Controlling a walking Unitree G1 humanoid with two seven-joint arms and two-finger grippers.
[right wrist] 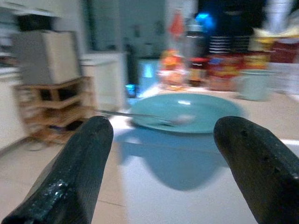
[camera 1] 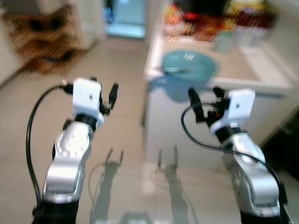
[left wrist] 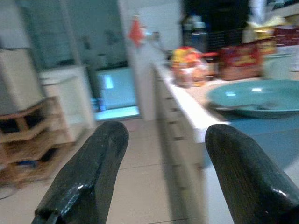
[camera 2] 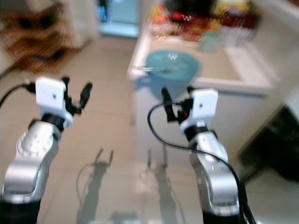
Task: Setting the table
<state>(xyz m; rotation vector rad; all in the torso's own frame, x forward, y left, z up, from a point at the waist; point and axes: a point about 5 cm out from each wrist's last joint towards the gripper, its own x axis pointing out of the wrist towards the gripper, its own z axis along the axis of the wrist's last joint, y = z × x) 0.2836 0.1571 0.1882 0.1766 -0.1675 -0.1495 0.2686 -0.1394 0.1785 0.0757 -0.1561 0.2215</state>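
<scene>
1. The bench (camera 1: 243,70) is a pale counter with a white front, ahead and a little to the robot's right. The views are blurred, so I judge the robot is on its approach; the step in hand is closing the gap and squaring up to the near edge before any reach.

2. The plate (camera 1: 189,65) is wide, shallow and teal. It sits at the near left corner of the bench, and its rim seems to overhang the near edge. A spoon or fork (right wrist: 140,116), too blurred to tell which, lies across it with the handle poking out over the rim. A tilted lift would likely send it sliding, so keep the plate level.

3. Jars and packets (camera 1: 210,21) crowd the back edge, with a pale cup (right wrist: 253,84) beside them, well apart from the plate. Stay low and forward to avoid them.

4. The right pincer (camera 1: 205,99) is raised and empty, fingers spread wide, and points at the plate but stops short of the bench. It looks the better placed to take the near rim.

5. The left pincer (camera 1: 105,95) is also spread and empty, and hangs over the floor off the left end of the bench.
</scene>
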